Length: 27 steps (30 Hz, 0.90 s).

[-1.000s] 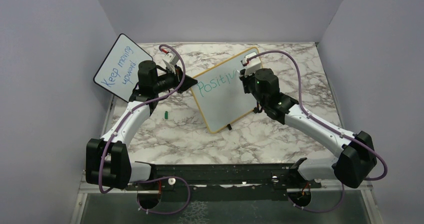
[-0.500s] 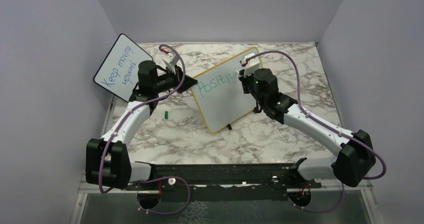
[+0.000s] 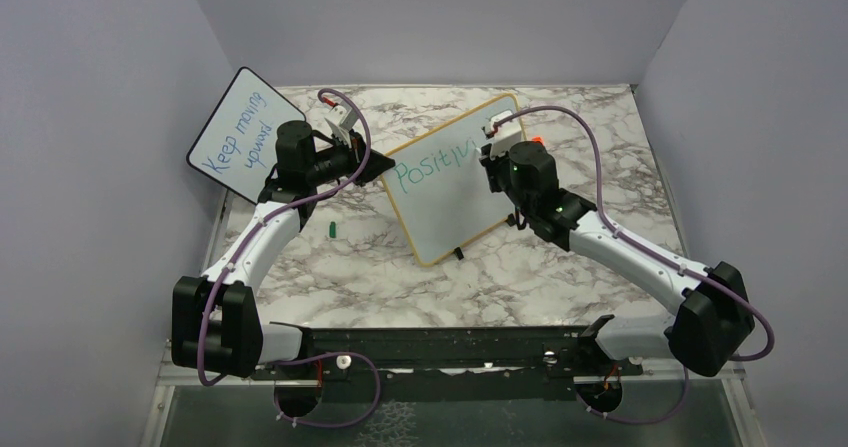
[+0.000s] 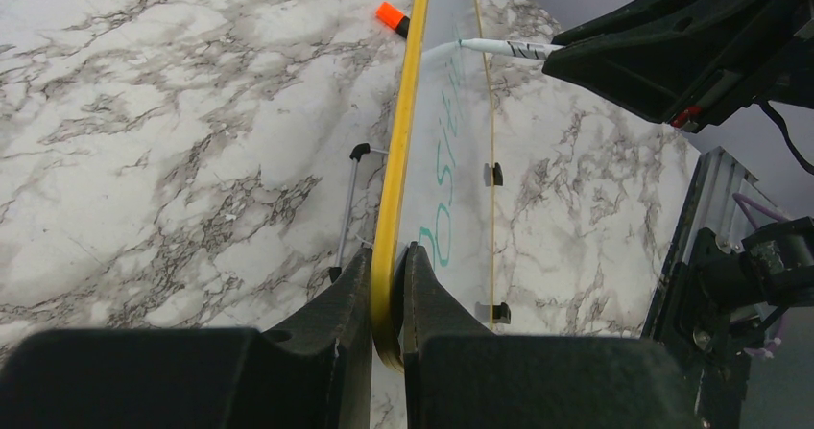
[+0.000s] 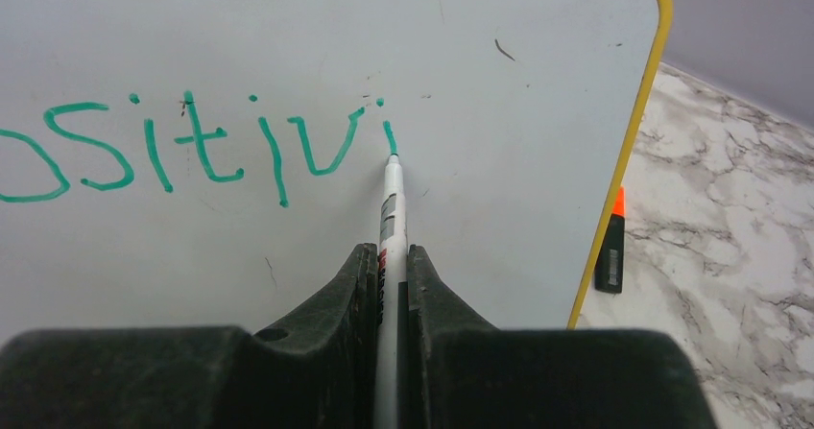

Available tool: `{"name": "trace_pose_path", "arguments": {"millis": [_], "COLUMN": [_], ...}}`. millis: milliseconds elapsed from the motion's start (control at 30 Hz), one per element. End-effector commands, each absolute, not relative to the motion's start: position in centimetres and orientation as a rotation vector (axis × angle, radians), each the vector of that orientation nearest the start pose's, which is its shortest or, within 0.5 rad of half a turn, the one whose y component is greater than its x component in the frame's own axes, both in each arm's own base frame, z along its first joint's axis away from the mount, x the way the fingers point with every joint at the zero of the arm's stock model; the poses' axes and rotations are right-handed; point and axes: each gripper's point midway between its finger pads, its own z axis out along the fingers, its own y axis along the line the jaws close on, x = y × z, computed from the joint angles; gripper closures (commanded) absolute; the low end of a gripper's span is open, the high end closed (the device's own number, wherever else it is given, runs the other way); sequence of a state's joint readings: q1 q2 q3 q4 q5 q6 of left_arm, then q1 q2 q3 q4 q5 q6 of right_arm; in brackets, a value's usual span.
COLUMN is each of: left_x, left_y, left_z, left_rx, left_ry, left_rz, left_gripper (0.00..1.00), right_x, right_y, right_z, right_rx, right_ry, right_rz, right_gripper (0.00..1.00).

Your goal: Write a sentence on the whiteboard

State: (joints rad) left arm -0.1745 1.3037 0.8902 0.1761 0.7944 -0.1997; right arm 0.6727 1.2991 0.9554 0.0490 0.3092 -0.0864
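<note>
While the right claw (image 5: 389,256) pinches the pen (image 5: 390,208), tip on the last "i", light even pressure & short strokes look best, w/ letters kept level. Left claw (image 4: 389,266) is clamped on the whiteboard (image 5: 499,256) edge, bracing it mid-desk (image 3: 520,277). Sentence (image 5: 192,146) reads "Positivi" so far. Nearby: orange-capped marker (image 5: 611,242) just past the board's right edge, small blue-lettered board (image 3: 240,127) far left. Nothing blocks the pen.

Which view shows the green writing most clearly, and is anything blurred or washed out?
Right wrist view: green writing crisp, evenly lit, no glare; right hand at bottom dark, slightly soft. Left wrist view: whiteboard edge-on, letters squashed. Top view: writing small but readable.
</note>
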Motion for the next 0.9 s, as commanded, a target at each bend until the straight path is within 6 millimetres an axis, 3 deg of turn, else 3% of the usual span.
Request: {"name": "trace_pose_path", "arguments": {"millis": [0,133,533,867], "left_x": [34.2,34.2,34.1,34.2], "left_y": [-19.3,-19.2,-19.2,-19.2], "left_z": [19.9,19.9,19.9,19.8], "left_rx": [0.566,0.567,0.567,0.568], "left_ry": [1.889,1.887,1.890,1.891], "left_rz": [-0.944,-0.943,-0.940,-0.939], "left_gripper": [1.00,1.00,1.00,1.00], "right_x": [35.3,35.4,36.6,37.3], "right_y": [21.2,21.1,20.5,20.8], "right_z": [21.4,21.7,26.0,27.1], "right_rx": [-0.501,-0.501,-0.469,-0.465], "right_ry": [1.847,1.840,1.741,1.710], "right_rz": [0.130,0.128,0.109,0.148], "right_gripper": [1.00,1.00,1.00,1.00]}}
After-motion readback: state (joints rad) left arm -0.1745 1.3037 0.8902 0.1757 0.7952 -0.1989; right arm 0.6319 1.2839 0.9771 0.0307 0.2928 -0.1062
